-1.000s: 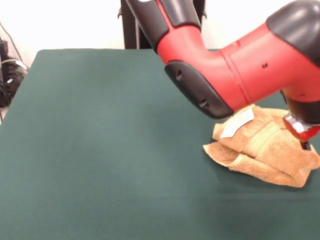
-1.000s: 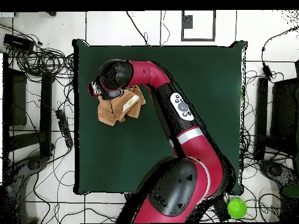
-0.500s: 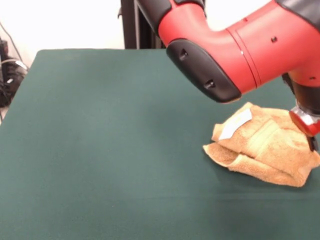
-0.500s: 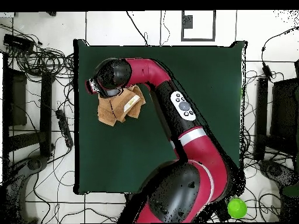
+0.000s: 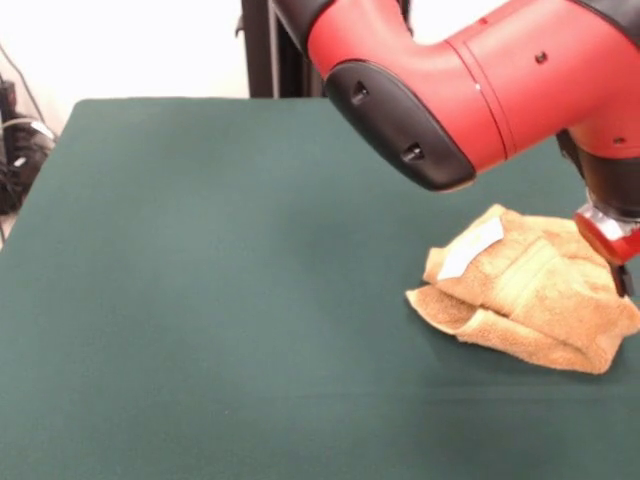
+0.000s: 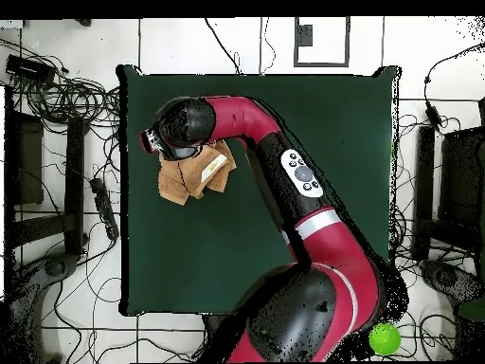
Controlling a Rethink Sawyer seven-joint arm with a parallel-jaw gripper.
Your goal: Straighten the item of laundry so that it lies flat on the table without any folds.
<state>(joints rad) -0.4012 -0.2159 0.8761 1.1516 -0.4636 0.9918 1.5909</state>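
- So, nothing on the table (image 5: 200, 300) works as a container, it's just the dark green cloth top with one thing lying on it.
- That thing is the towel (image 5: 525, 300), golden-orange terry, sitting at the right side of the table in the front view, close to that edge and about midway between near and far.
- From overhead the same towel (image 6: 194, 172) shows up near the left edge of the table (image 6: 313, 123), toward the far side from the robot's base.
- It's definitely not flat: bunched into a lumpy pile with a few layers folded over each other, and a thick rolled fold runs along its near-left side in the front view.
- You can see a paler woven border band (image 5: 530, 275) running diagonally across the top layer.
- The white rectangular label (image 5: 472, 247) sits on the upper left of the pile, tilted.
- The red and black arm (image 5: 480, 90) comes down from above and hangs over the towel's right end.
- The gripper (image 5: 618, 270) is mostly cut off at the right edge, right at the towel's far-right part; can't tell if it's apart, together or clamped on the cloth.
- A green ball (image 6: 384, 337) sits on the floor off the table, near the robot's base.
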